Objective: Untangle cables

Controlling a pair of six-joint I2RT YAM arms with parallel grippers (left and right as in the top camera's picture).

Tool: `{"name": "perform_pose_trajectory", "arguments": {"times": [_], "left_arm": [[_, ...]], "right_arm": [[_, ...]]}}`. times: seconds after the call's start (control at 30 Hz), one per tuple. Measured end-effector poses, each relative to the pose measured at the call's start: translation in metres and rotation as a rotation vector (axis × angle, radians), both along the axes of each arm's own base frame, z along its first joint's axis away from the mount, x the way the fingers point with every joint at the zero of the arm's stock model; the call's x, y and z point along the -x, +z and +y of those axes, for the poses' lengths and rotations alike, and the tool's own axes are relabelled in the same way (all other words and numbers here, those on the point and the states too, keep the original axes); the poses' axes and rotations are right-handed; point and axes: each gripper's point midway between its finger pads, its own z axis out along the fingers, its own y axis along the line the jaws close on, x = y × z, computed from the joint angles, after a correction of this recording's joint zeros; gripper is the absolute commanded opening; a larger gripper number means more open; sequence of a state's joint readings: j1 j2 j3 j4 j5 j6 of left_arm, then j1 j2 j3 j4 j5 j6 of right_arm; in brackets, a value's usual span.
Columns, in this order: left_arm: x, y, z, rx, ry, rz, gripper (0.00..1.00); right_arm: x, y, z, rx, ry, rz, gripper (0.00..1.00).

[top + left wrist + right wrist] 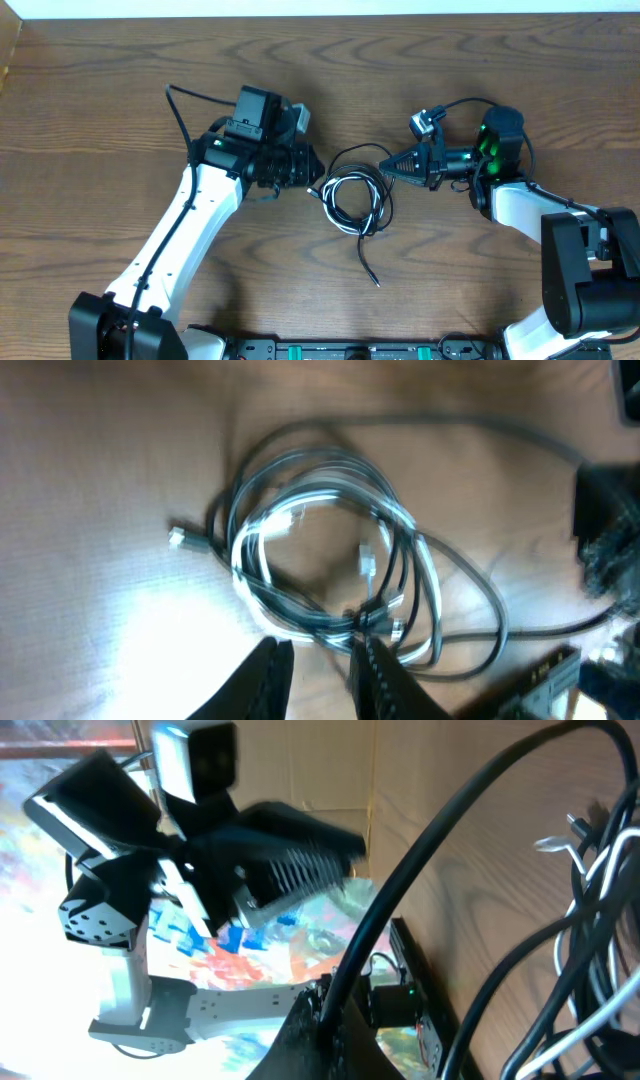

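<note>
No text, label, brand or number readable in any view. Left arm [190, 215] shell shows plain white. Wrist views blurred; small print on the cables [352, 200] possibly missed.

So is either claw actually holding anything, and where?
The right gripper is shut on a black cable, along a loop off the tangle. The left gripper holds nothing.

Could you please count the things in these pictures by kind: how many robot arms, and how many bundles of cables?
Robot arms: 2, the left arm and the right arm
Cable bundle: 1, white and black cords tangled together; the single cords cannot be counted
Total: 3
</note>
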State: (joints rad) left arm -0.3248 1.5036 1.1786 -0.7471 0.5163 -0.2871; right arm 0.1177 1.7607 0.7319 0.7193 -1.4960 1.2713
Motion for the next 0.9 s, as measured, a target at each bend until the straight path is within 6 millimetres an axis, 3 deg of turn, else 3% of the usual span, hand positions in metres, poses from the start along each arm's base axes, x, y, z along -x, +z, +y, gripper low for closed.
{"name": "perform_pose_trajectory", "arguments": {"times": [0.1,0.27,0.4,0.63,0.73,0.9], "left_arm": [[0.017,-0.006,-0.003,-0.022,-0.024,0.06,0.26],[0.034,-0.008,-0.013,-0.038,-0.072,0.095,0.26],[0.039,-0.009,-0.018,-0.041,-0.081,0.104,0.26],[0.045,-0.013,-0.022,-0.08,-0.043,0.129,0.25],[0.051,-0.015,-0.029,-0.104,-0.042,0.133,0.26],[0.068,-0.032,-0.035,-0.191,-0.026,0.148,0.27]], "right_arm": [[-0.002,-0.004,0.0,0.008,-0.014,-0.008,0.02],[-0.005,-0.022,-0.001,0.05,-0.062,0.019,0.15],[0.0,-0.055,-0.005,0.149,-0.117,0.117,0.31],[0.017,-0.121,-0.025,0.45,-0.196,0.192,0.43],[0.021,-0.136,-0.033,0.543,-0.204,0.169,0.48],[0.025,-0.156,-0.043,0.681,-0.209,0.137,0.46]]}}
